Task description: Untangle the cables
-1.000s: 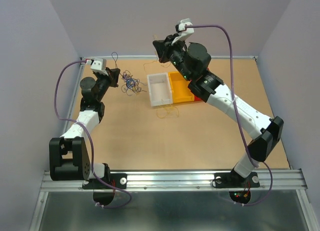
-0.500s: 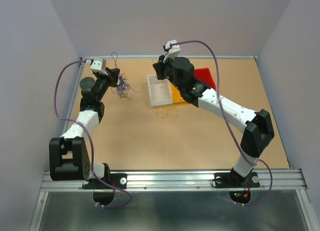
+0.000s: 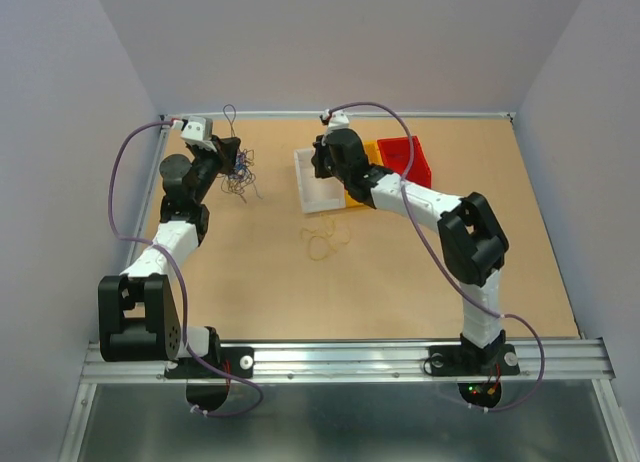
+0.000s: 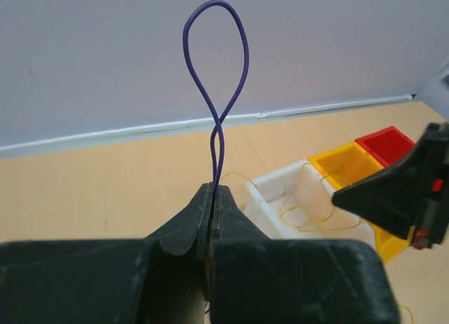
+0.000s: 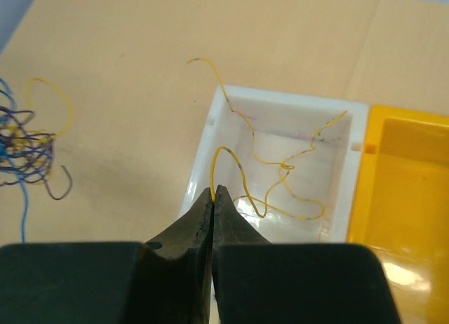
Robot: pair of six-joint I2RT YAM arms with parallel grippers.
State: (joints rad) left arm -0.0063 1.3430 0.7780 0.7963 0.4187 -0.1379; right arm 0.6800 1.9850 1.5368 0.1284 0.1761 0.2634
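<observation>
Our right tool [image 5: 214,192] pinches a yellow wire [image 5: 280,166] over the white bin [image 5: 291,99]; we should lower it fully inside before letting go; our left tool [image 4: 212,192] is clamped on a purple wire [image 4: 214,71], with the tangle [image 3: 238,175] near the tabletop's [image 3: 400,282] far-left corner; best hold that steady.

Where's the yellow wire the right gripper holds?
Right wrist view: the yellow wire trails from the right gripper into the white bin, beside the yellow bin.

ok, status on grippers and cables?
Left gripper shut on purple cable, tangle beside it. Right gripper shut on yellow cable over white bin. Nothing blocking.
</observation>
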